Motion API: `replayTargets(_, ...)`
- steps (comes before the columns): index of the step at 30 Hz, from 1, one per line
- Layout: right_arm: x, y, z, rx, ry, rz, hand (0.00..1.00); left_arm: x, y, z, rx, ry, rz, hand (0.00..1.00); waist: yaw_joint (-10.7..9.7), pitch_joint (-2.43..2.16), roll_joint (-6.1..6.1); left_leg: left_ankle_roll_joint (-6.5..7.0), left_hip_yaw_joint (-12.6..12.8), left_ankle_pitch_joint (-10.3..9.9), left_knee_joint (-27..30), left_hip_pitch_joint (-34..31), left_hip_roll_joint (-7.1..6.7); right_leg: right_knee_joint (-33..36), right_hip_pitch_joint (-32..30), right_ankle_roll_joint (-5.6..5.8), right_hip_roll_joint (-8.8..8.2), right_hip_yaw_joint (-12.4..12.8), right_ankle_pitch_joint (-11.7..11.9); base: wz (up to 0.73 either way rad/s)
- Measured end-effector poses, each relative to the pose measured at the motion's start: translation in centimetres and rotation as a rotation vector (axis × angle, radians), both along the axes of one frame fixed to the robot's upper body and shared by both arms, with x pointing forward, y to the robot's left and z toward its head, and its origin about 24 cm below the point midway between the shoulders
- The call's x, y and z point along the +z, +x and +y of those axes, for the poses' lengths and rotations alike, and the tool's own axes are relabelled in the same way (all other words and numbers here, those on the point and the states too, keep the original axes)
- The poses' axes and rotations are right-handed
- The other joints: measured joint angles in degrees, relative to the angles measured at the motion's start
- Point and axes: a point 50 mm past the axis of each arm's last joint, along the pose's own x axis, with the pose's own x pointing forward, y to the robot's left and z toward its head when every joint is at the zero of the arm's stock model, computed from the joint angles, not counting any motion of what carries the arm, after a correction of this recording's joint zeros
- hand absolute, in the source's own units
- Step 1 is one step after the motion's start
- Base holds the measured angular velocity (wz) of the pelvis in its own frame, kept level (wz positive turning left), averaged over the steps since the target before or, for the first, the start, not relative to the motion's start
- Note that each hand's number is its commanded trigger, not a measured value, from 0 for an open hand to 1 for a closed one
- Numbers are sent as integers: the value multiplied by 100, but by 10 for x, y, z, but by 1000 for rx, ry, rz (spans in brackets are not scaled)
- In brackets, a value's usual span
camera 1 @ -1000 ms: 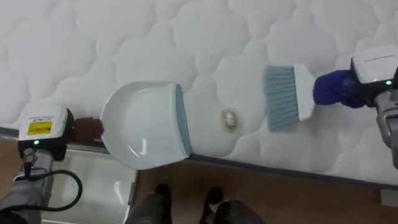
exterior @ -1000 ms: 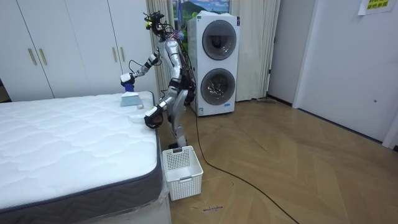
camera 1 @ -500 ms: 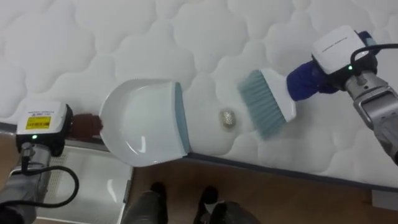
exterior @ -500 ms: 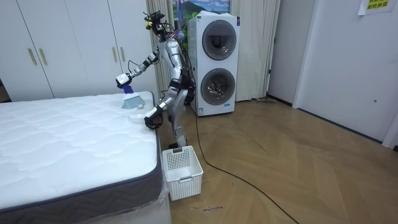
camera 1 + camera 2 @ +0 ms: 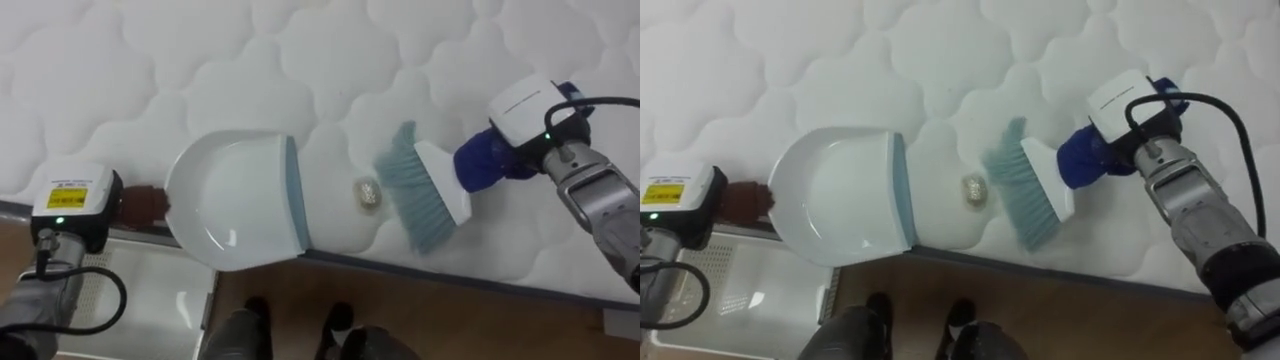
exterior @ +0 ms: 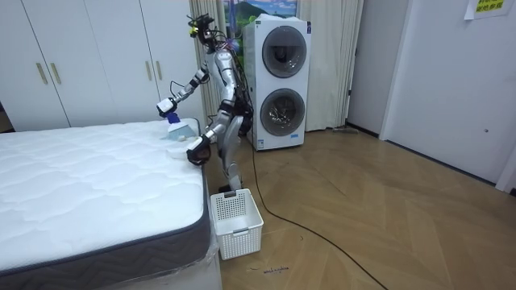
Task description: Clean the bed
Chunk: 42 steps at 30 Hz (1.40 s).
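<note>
At the near edge of the bed, starting from my left, the left hand sits just off the mattress with a dark brown stub running from it to the back of the dustpan. The module on the back of the hand covers the fingers, so I cannot tell how they are closed, though I take it the hand is carrying the pan. The dustpan lies flat on the quilting, where it was a second ago, with its grey-blue lip facing right. Below it, on the floor, stands a white basket.

Just right of the lip, apart from it, lies the thing I am after: a small crumpled ball on the mattress, unmoved.

What has changed is the brush. A second ago it hung well to the right of the ball with its bristles squared up. Now it has swung in and tilted, and its bristles are just beside the ball on the right. I read that as the sweep being lined up, with the ball between bristles and pan and not yet pushed in.

Furthest right, the right hand has come in with the brush, at its dark blue handle. Its fingers are hidden too, so I cannot tell their grip.
</note>
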Motion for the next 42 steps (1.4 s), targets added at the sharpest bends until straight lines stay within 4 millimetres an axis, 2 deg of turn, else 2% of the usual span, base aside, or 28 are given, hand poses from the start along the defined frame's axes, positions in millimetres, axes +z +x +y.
replayTargets(5,-5,-3,-4,-15,-7,18,100,-3,-1,-2,6,-9,22,100,3,-44,83,-12,24,8,-16,39,-2,24,5,-16,0,36,-2,-4)
replayTargets(13,-24,-20,-14,-60,-4,74,100,-6,-1,-5,13,-37,40,100,24,-44,150,-14,23,7,18,-3,9,-7,4,-9,9,33,-18,1)
replayTargets(21,-27,-23,-27,-98,-26,68,100,-8,0,-11,2,-55,38,100,32,-50,399,-16,31,11,-86,1,-25,-50,-17,-4,-13,16,-16,0)
replayTargets(31,-29,-24,-23,-74,-5,27,100,-12,0,-17,19,-66,39,100,-28,-49,400,-28,37,18,-110,11,-29,-22,-4,3,-2,45,-36,0)
replayTargets(36,-32,-21,-12,-79,16,6,100,-20,-3,-24,46,-93,51,100,-36,-46,390,-38,55,24,-169,85,-19,-100,44,-1,30,71,-8,-2)
replayTargets(40,-35,-20,-5,-76,33,-1,100,-25,-8,-24,62,-91,61,100,-41,-42,363,-64,85,39,-258,184,-26,-127,106,-4,52,121,-9,-4)
replayTargets(42,-35,-20,5,-46,39,-20,100,-27,-13,-21,82,-82,68,100,-77,-44,361,-91,87,50,-282,198,-25,-247,146,-22,115,132,22,-8)
